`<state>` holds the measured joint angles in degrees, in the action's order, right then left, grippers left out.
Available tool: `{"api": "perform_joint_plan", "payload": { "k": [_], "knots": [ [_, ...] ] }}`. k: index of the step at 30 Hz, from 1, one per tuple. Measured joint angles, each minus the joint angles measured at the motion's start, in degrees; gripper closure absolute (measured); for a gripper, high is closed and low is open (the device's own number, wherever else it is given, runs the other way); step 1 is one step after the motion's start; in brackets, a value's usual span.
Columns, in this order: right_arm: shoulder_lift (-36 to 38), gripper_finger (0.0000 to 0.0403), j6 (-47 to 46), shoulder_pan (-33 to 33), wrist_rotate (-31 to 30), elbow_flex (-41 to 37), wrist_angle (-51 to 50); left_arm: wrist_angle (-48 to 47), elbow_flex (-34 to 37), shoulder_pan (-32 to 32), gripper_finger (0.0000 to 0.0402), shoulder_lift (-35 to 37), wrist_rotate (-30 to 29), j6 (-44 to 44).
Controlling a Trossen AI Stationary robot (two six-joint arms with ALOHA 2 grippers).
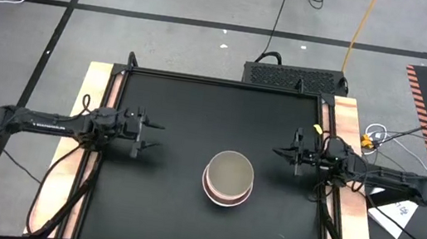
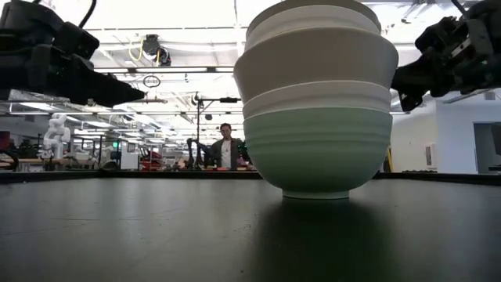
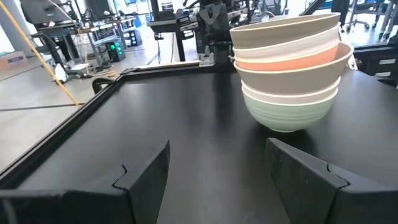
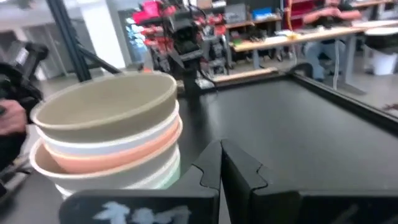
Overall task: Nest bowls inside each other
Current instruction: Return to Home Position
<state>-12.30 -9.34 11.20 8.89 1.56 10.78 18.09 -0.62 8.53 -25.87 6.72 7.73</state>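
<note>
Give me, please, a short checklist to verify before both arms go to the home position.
1. All bowls are in one stack: ok, six are nested, with the tan bowl on top.
2. The stack is upright: ok, it stands level on the mint bowl.
3. The left gripper is free: ok, its fingers are open, hold nothing and are apart from the stack.
4. The right gripper is free: ok, its fingers are shut on nothing and are apart from the stack.
</note>
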Motion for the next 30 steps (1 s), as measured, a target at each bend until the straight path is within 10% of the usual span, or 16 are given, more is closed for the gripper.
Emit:
{"api": "perform_joint_plan", "payload": {
  "k": [12,30],
  "knots": [
    [-2.83,0.0403,1.65,6.44,6.87,-0.13,-0.83,-3.09,0.00,13.45,0.0133,0.00,9.33,-0.62],
    [-5.20,0.0403,2.51,6.45,7.90,-0.24,1.25,-6.73,0.01,17.53,0.0133,0.00,9.48,-0.74]
  ]
}}
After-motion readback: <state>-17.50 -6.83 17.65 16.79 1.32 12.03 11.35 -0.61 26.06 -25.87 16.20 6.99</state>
